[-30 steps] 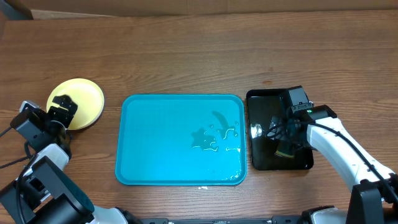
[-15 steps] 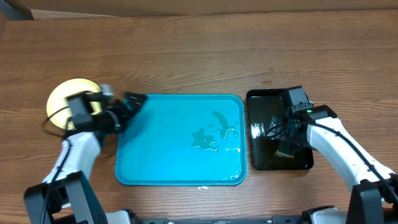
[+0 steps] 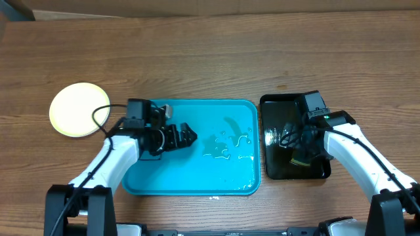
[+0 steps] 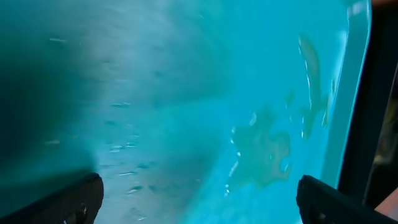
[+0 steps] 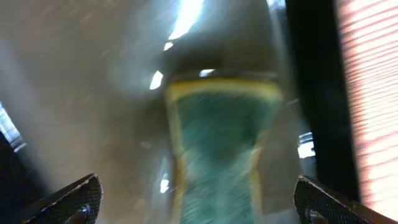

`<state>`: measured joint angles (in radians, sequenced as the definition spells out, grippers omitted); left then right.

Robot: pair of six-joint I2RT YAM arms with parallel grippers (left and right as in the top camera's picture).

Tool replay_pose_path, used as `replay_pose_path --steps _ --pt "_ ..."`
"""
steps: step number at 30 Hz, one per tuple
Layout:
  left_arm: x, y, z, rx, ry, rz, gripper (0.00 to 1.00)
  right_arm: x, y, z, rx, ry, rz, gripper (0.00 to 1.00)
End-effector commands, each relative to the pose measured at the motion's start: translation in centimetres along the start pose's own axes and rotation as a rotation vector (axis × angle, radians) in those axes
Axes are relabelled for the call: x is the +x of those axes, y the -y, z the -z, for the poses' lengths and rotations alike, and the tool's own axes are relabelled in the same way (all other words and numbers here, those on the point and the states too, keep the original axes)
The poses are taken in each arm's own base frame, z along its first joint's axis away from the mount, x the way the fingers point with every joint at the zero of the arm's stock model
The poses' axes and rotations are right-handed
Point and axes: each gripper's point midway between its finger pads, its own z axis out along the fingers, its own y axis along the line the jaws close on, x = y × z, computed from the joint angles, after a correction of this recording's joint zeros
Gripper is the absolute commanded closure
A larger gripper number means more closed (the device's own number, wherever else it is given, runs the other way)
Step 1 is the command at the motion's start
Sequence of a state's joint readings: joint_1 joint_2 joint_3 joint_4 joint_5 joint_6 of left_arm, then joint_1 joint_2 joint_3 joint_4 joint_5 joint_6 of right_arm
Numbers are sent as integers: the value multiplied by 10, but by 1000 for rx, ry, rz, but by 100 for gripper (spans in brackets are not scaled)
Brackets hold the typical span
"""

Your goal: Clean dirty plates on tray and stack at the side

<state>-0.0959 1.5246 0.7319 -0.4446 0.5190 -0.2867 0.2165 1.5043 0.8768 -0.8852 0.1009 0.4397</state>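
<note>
A pale yellow-green plate (image 3: 79,109) lies on the table left of the turquoise tray (image 3: 151,178); if other plates lie under it, they are hidden. The tray holds no plates, only a wet puddle (image 3: 228,145), also seen in the left wrist view (image 4: 264,149). My left gripper (image 3: 188,136) is open and empty over the tray's middle (image 4: 199,199). My right gripper (image 3: 296,147) is open over the black tray (image 3: 272,172), its fingers spread wide of a green and yellow sponge (image 5: 217,149) lying below it.
The black tray sits just right of the turquoise tray. A cardboard edge (image 3: 197,14) runs along the back of the wooden table (image 3: 197,59).
My left arm has swung right from beside the plate to over the tray's middle. The plate is now fully uncovered. The right arm has not moved.
</note>
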Motion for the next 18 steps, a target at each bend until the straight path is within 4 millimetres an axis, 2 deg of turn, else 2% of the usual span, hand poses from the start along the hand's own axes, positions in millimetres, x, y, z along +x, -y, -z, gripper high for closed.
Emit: replay_pose_path --steps 1,2,4,8,12,15,16,17,18 --pt "1 20 3 -2 11 -155 0 11 -20 7 -130 -55 20 0" --pt "0 26 6 -3 17 -171 0 13 -17 7 -117 -63 18 0" --pt "-6 34 18 -29 56 -200 0 21 -11 7 -90 -93 14 7" --pt "-28 49 58 -113 190 -233 0 38 -1 4 -45 -156 -31 8" --pt "-38 67 92 -105 295 -267 0 36 12 -11 19 -101 -28 8" --pt "-34 70 103 -102 314 -275 0 34 11 -24 0 -62 -30 10" --pt "-32 70 104 -105 310 -273 0 32 10 -29 -10 -45 -31 15" --pt "-31 69 103 -106 305 -271 0 31 9 -32 -17 -32 -32 33" --pt "-30 69 103 -106 302 -270 0 30 8 -34 -24 -20 -33 66"
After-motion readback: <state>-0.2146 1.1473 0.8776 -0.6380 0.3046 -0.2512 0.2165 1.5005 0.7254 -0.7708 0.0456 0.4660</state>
